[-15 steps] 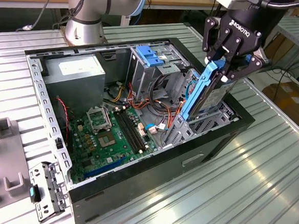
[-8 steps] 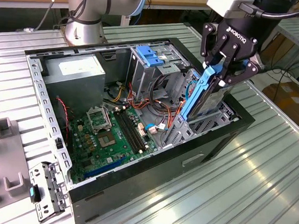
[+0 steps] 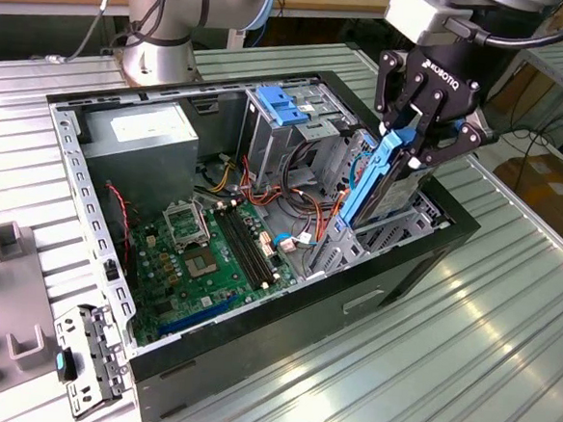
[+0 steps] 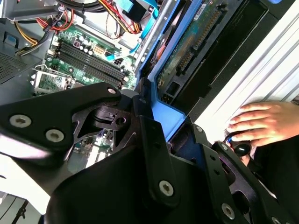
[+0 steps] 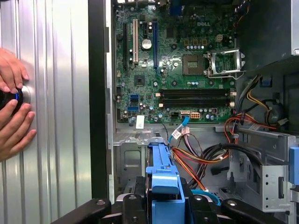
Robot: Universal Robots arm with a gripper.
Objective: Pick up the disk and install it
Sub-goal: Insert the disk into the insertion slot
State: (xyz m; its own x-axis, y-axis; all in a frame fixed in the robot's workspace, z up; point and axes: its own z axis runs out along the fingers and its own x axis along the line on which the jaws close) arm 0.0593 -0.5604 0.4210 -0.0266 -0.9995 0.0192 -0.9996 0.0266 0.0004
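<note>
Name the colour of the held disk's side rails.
Blue; the disk shows best in the exterior view.

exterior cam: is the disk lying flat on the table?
No, the gripper grips the disk on edge, with its lower end down inside the open computer case.

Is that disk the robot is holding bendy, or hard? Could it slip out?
Probably hard: the disk stands straight on edge in the gripper without sagging. Maybe slippery, since the grip is on its smooth blue plastic rail. Likely fragile too: its bare circuit board shows.
</note>
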